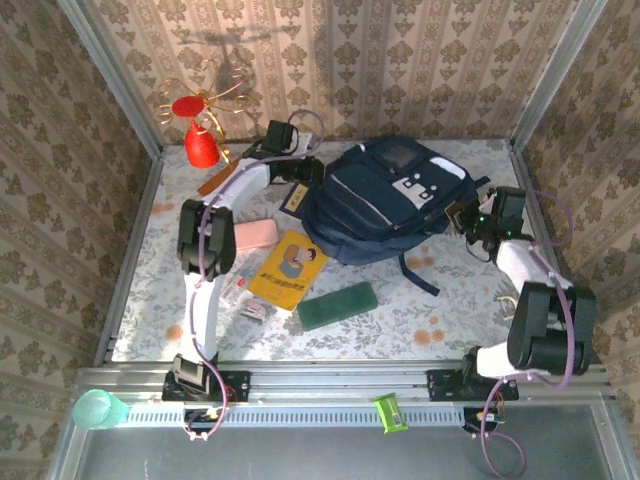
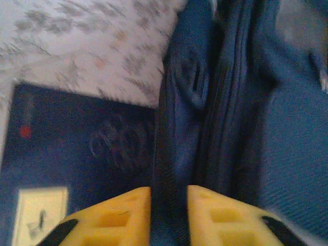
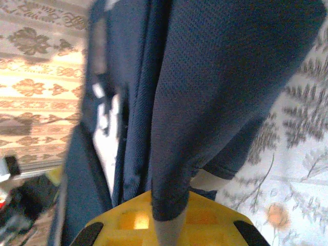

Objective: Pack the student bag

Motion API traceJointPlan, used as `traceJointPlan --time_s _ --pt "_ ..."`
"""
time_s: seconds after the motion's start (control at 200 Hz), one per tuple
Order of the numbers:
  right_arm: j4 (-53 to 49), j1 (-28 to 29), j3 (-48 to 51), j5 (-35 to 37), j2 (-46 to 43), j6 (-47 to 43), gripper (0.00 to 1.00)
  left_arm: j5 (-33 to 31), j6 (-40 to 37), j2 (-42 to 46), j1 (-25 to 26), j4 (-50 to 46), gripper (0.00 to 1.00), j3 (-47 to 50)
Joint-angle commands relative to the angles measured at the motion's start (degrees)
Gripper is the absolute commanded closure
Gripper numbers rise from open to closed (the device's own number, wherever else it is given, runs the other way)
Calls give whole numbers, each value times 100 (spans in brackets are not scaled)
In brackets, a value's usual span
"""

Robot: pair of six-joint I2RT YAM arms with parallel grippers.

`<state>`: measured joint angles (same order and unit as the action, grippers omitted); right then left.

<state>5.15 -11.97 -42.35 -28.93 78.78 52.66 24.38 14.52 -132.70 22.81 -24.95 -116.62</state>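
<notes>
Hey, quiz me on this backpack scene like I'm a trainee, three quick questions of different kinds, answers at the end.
1. True or false: the right gripper is shut on a part of the student bag.
2. Fill in: the left gripper, at the bag's edge, has its jaws ___.
3. Where does the yellow book lie?
A. On top of the bag
B. On the table, left of the bag
C. Between the left gripper's jaws

Key: 1 true; 2 open; 3 B.
</notes>
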Motion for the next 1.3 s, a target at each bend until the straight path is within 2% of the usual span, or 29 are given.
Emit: traceJointPlan --time_s 0.0,0.11,0.22,0.265,0.33,0.41,0.48,0.52,0.56,0.665,0.76,0.85,1.055,1.295 --pt "1062 374 629 409 -718 1140 94 -607 50 -272 -94 -304 60 -1008" --pt "1474 768 1217 1453 -1332 1810 94 -789 51 -116 -184 -441 45 -1155" --pt "1516 1340 1373 2311 -1643 2042 94 -1029 22 606 -215 -416 35 -453" --pt "1539 1541 1366 2540 -1680 2102 93 -1023 69 1058 -191 -289 34 109" --pt "1536 1715 1319 2762 -1691 2139 93 -944 275 1888 -115 277 30 1409" --pt "1514 1750 1228 2892 -1706 2234 94 -938 590 2937 61 1167 24 3141" --pt "1439 1759 1106 2938 -1735 2310 94 -1081 817 3817 245 1575 21 4336" --pt "1428 1767 1038 2950 -1737 2384 94 -1220 891 4232 296 1638 19 4863" --pt "1457 1784 982 2946 -1735 2459 94 -1355 941 4593 625 1667 18 5347" --pt "1546 1888 825 3021 -1752 2629 94 -1559 1153 5189 1110 1803 14 6193" --pt "1551 1952 648 3098 -1795 2662 94 -1582 1435 5306 1507 2094 13 6587" --pt "1499 1992 534 3135 -1844 2636 94 -1480 1720 5182 1651 2518 12 6744" --pt "1441 2014 598 3071 -1984 2632 94 -994 2032 4538 1699 3091 14 6311" --pt "1104 2028 674 2931 -2413 2512 93 -1190 1842 4100 1619 3049 23 5757"
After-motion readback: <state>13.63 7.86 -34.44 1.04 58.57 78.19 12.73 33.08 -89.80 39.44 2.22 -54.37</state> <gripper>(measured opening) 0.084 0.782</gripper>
